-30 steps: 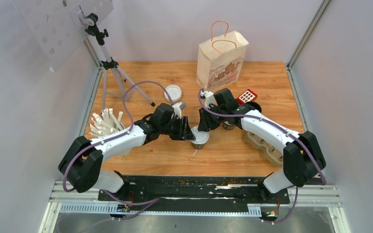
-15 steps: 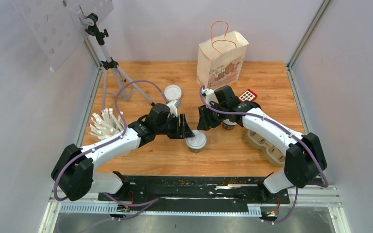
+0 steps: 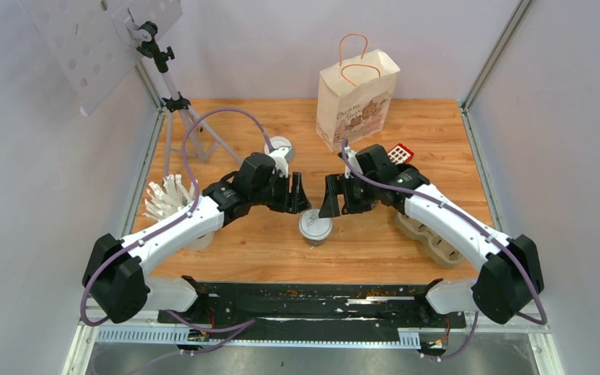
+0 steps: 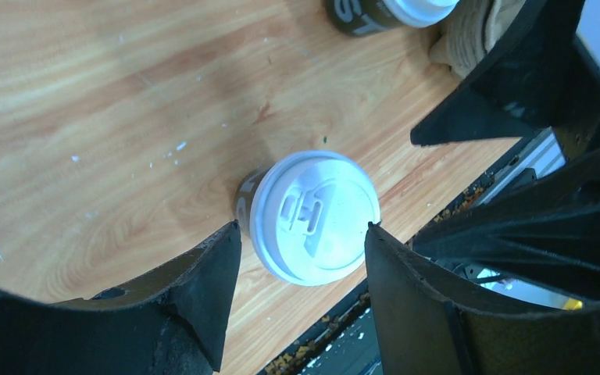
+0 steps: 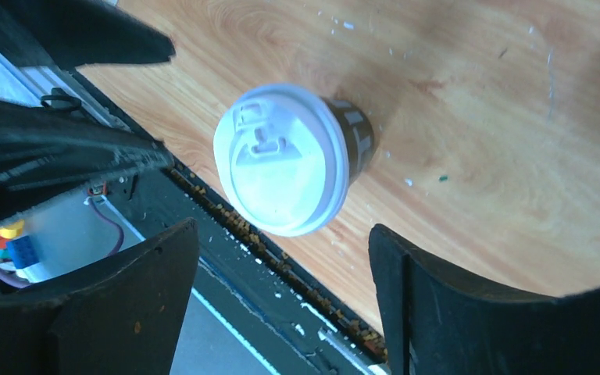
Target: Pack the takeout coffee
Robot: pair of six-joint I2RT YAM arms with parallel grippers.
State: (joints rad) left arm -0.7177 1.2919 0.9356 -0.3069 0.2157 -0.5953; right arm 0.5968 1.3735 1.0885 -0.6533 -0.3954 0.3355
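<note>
Grasp pending: left fingers point(image 4: 195, 297) and right fingers point(image 5: 445, 305) hung spread, empty, near the cup point(image 3: 315, 225); one pair needed to pinch it next.

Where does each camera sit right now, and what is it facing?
Top external: above and behind the robot, looking down on the table; left arm, right arm, open left gripper and right gripper show.
Left wrist: on that wrist, facing down past its fingers at the lidded cup.
Right wrist: likewise, own fingers framing it.
Shared: all three see that cup.
</note>
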